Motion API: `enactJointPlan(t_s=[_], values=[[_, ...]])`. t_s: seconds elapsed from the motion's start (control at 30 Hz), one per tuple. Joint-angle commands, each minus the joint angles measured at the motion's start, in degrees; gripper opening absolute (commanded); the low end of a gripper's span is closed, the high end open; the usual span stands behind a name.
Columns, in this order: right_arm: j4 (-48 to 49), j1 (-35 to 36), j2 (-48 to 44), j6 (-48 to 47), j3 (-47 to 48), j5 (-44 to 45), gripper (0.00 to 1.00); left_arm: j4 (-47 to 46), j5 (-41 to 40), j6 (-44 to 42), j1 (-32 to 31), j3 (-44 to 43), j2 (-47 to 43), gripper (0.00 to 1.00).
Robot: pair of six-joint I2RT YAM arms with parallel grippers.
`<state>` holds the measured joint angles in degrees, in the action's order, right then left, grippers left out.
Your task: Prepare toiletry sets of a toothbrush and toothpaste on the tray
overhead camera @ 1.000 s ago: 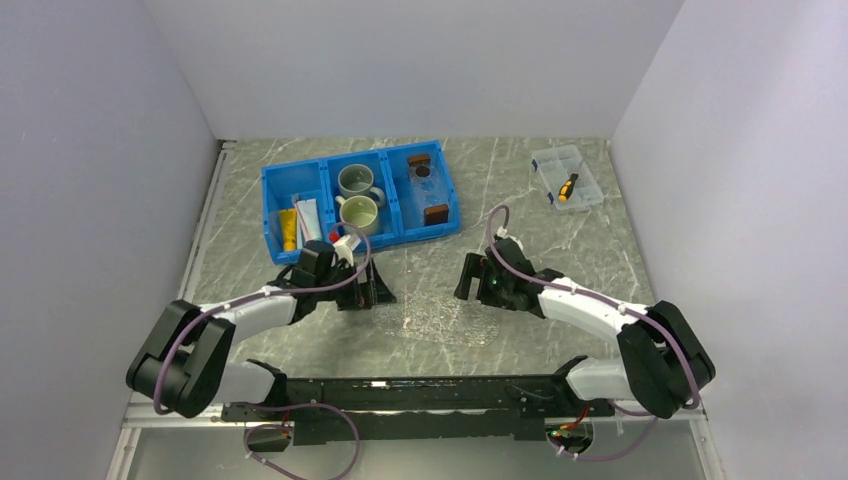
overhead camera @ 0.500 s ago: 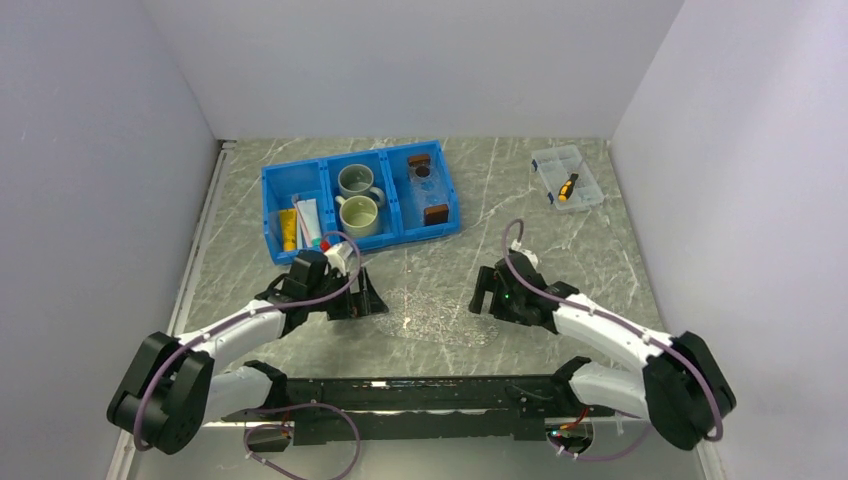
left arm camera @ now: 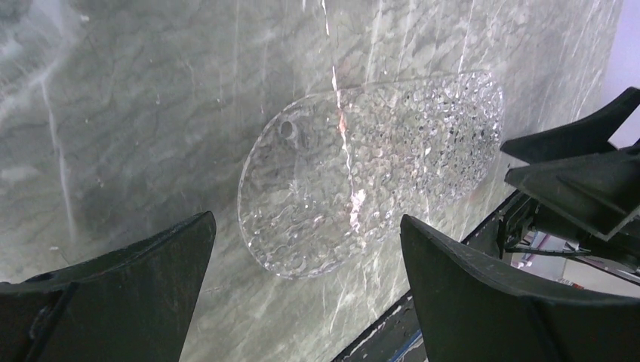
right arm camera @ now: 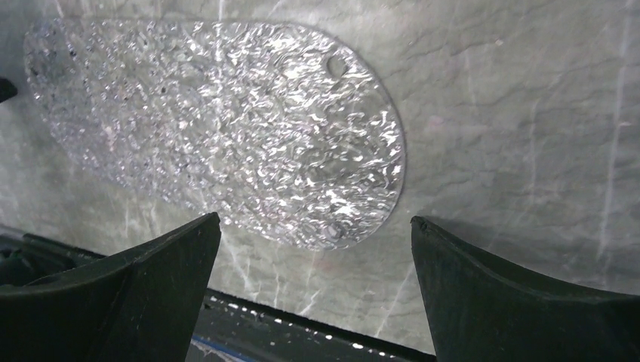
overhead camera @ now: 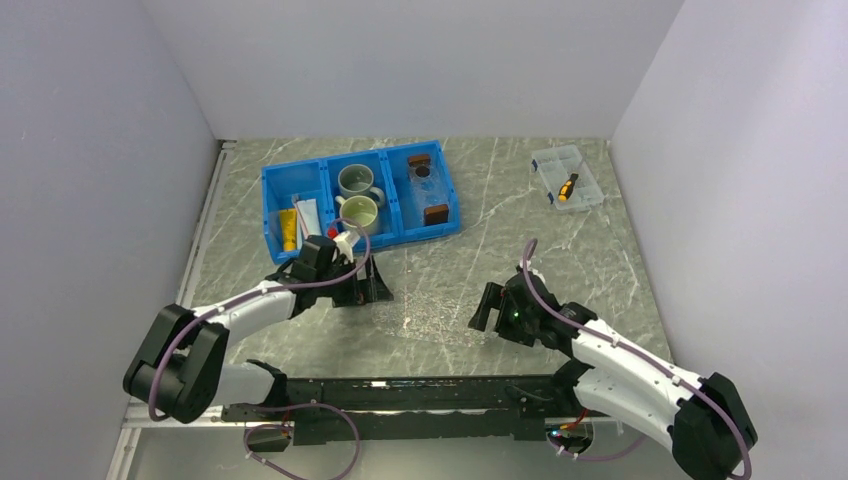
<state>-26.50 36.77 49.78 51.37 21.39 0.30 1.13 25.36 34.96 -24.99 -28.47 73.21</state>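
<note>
The toothpaste (overhead camera: 308, 217), a white tube with a teal end, lies in the left compartment of the blue bin (overhead camera: 272, 214). The slim pale toothbrush (overhead camera: 297, 224) lies beside it. A clear thing with a brown block at each end sits in the bin's right compartment. The tray, a clear bumpy oval plate (overhead camera: 445, 318) (left arm camera: 362, 166) (right arm camera: 219, 128), lies flat on the table between my grippers. My left gripper (overhead camera: 364, 288) (left arm camera: 306, 222) hangs open at its left end, holding nothing. My right gripper (overhead camera: 487, 308) (right arm camera: 315, 221) stands open at its right end, also holding nothing.
Two pale green mugs (overhead camera: 358, 181) (overhead camera: 358, 213) stand in the bin's middle compartment, and a yellow tube (overhead camera: 288, 229) lies in the left one. A clear lidded box (overhead camera: 567, 177) with a yellow-and-black tool stands at the back right. The black base rail (overhead camera: 400, 392) runs along the near edge.
My right gripper has drawn back toward the near edge and to the right, away from the oval plate. My left gripper dipped nearer, then returned. Both stay open.
</note>
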Motion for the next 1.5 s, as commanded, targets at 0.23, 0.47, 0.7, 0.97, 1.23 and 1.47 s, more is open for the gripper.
enactJointPlan(t_s=[0.23, 0.47, 0.7, 0.97, 1.23, 1.47], values=[[0.04, 2.42, 1.29, 5.04, -3.52, -4.55, 1.00, -4.40, 1.00, -1.53, -0.19, -1.55, 3.13, 0.99], [1.06, 2.37, 3.91, 4.82, -2.14, -3.01, 1.00, -5.91, 2.86, -1.61, -0.23, 1.28, 1.50, 0.99], [0.17, 2.40, 5.41, 4.11, -0.50, -0.87, 1.00, -5.95, 3.51, -1.55, -0.31, 3.50, -0.77, 0.99], [0.72, 2.36, 8.09, 3.37, 1.07, 1.08, 1.00, -5.37, 3.81, -1.60, -0.41, 5.69, -3.76, 0.99], [-0.07, 2.36, 10.21, 2.21, 2.91, 3.38, 1.00, -4.10, 3.76, -1.25, -0.58, 7.41, -8.25, 0.99], [-0.89, 2.22, 11.88, 1.09, 4.64, 5.79, 1.00, -1.68, 1.96, -1.49, -0.76, 7.94, -12.23, 0.99]])
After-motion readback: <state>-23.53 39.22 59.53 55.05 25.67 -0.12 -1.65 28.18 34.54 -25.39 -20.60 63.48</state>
